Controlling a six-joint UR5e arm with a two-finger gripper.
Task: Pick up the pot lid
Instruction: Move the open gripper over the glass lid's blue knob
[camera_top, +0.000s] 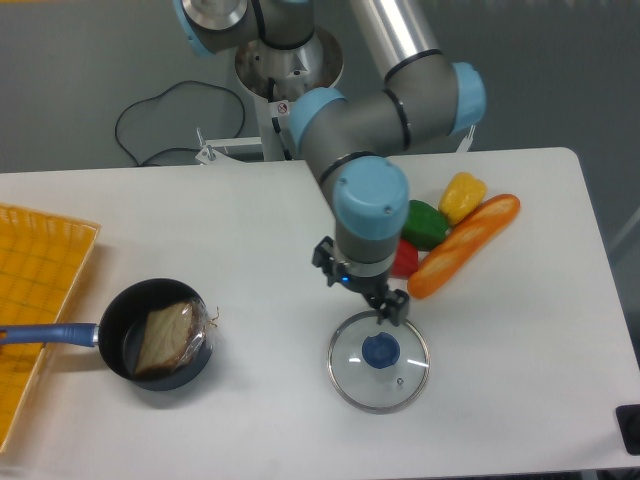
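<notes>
Leftmost, a yellow basket; the blue handle of a black pan reaches across it. Inside the pan: a brown piece with clear film at its right side. Centre: my pincer points down, its two fingers well apart, nothing visibly held. Just in front of it, towards the camera, the glass pot lid lies on the table, blue knob up. Right, behind the lid: red, green and yellow vegetables beside a long orange-brown item.
</notes>
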